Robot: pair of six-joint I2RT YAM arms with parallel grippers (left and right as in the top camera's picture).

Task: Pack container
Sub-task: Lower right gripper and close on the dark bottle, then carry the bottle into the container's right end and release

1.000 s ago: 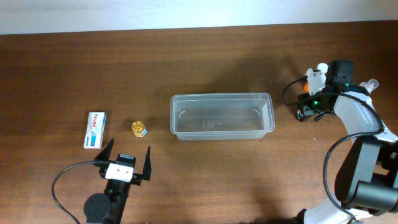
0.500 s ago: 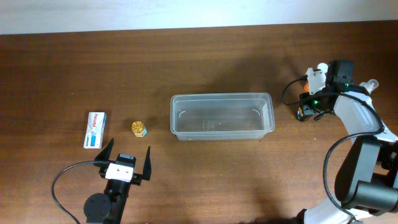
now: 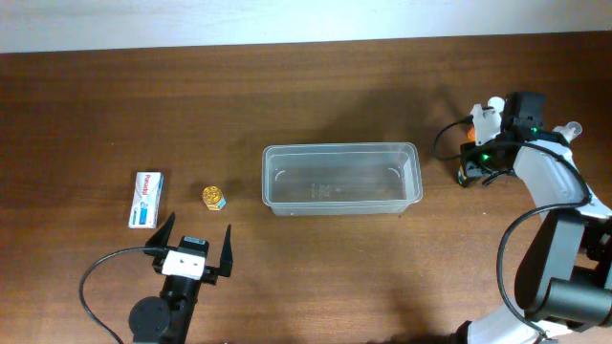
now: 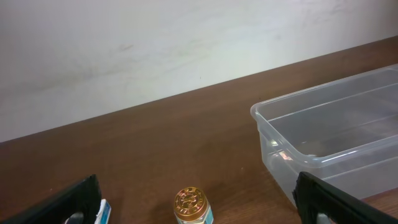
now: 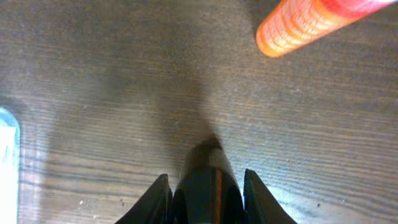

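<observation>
Clearly favours the right pincer — just off the container's right short end, closure unclear. Leaves the spread left pincer farther, lower-left.

Clamping dark object in right gripper, low over wooden table. Noting orange tube upper right, well apart.

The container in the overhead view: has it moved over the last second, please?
No. The container keeps its spot right of the gold-capped bottle.
</observation>
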